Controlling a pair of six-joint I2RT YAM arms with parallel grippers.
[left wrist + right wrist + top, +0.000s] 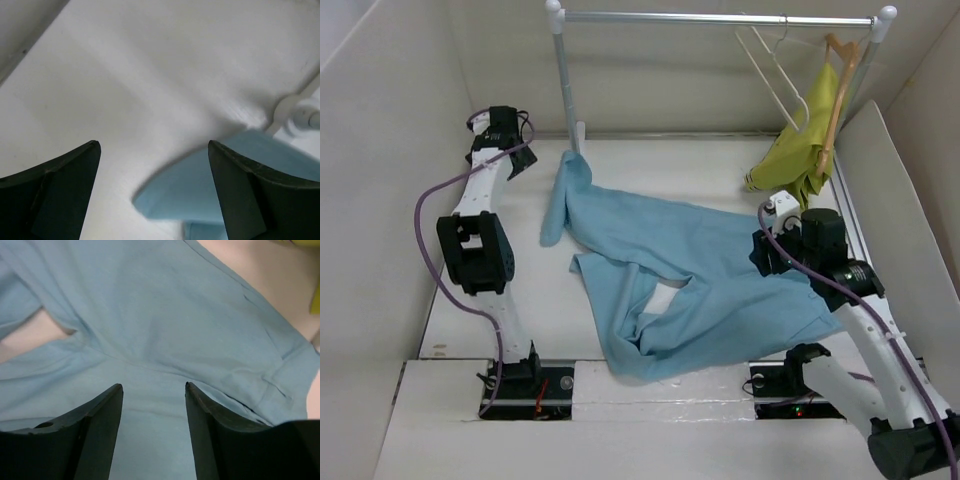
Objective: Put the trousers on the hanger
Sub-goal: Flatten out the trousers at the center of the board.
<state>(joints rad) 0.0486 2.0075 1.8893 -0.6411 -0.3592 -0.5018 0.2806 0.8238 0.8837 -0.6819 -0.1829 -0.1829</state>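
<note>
The light blue trousers (690,280) lie spread on the white table, one leg reaching up to the rack post, the other folded toward the near edge. The cream-white hanger (775,75) hangs empty on the rail at the back right. My left gripper (502,135) is open and empty at the far left; its view shows a leg end (210,190) just ahead between the jaws. My right gripper (770,240) is open, well above the trousers' waist part (165,340), with cloth under both fingers.
A metal clothes rack (720,18) spans the back, its left post (565,85) standing by the trouser leg; the post's foot (300,112) shows in the left wrist view. A tan wooden hanger (835,95) carries a yellow-green garment (800,145) at the right. White walls enclose the table.
</note>
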